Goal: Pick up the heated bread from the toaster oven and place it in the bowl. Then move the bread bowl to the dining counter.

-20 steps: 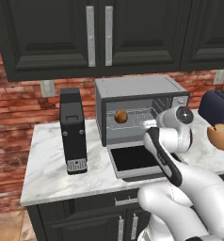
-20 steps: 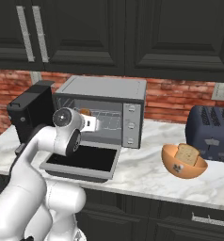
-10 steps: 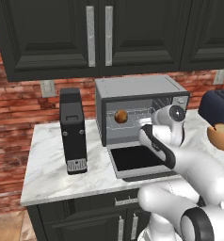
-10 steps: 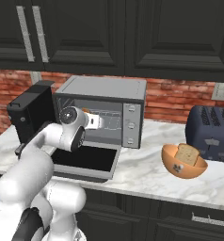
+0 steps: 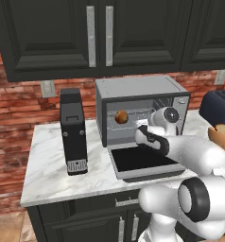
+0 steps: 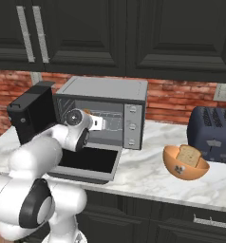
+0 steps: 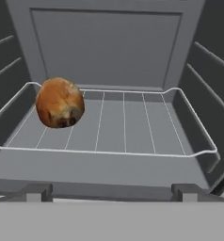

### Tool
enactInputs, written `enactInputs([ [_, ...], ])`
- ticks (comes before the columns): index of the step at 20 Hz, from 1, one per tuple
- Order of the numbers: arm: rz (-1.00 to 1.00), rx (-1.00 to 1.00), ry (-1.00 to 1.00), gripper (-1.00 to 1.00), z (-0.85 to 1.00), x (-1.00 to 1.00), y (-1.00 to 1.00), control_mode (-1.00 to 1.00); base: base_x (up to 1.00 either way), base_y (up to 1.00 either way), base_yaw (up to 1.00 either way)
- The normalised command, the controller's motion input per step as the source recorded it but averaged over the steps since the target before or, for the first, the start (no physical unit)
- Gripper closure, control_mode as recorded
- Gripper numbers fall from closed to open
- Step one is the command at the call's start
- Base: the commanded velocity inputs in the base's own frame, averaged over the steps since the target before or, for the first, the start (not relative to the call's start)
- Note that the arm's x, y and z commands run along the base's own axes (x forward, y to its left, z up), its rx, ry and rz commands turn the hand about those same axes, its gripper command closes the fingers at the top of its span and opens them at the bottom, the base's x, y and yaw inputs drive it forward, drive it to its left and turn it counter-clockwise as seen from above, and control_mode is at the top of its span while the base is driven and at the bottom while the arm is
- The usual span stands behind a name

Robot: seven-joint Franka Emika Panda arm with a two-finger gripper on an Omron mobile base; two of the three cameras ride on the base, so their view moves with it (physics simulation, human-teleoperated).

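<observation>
- Sitting at the left of the wire rack (image 7: 123, 120), the bread (image 7: 60, 102) is inside the toaster oven (image 5: 142, 90), centre of the left base view.
- Gripper (image 5: 142, 128), jaws spread wide and holding nothing, hangs at the oven mouth above the dropped door (image 5: 140, 160).
- Bowl (image 6: 185, 163) stands on the countertop (image 6: 148, 178), right of the right base view, with a bread slice (image 6: 188, 154) inside.

You are looking at a small round golden-brown bread roll (image 7: 60, 102) with darker brown patches, on a thin silver wire rack (image 7: 132, 122) inside a boxy grey metal toaster oven (image 5: 133, 90). The round orange-brown wooden bowl (image 6: 174, 166) sits on white, grey-veined marble (image 5: 48, 165) before red brick (image 5: 20, 108).
</observation>
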Motion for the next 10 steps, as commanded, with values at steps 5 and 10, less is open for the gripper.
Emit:
enactInputs([
  [5,0.00,0.00,0.00,-1.00,-0.21,0.32,0.00,-1.00,0.00,0.00,0.00],
  [10,0.00,0.00,0.00,-1.00,-0.15,0.30,0.00,-1.00,0.00,0.00,0.00],
])
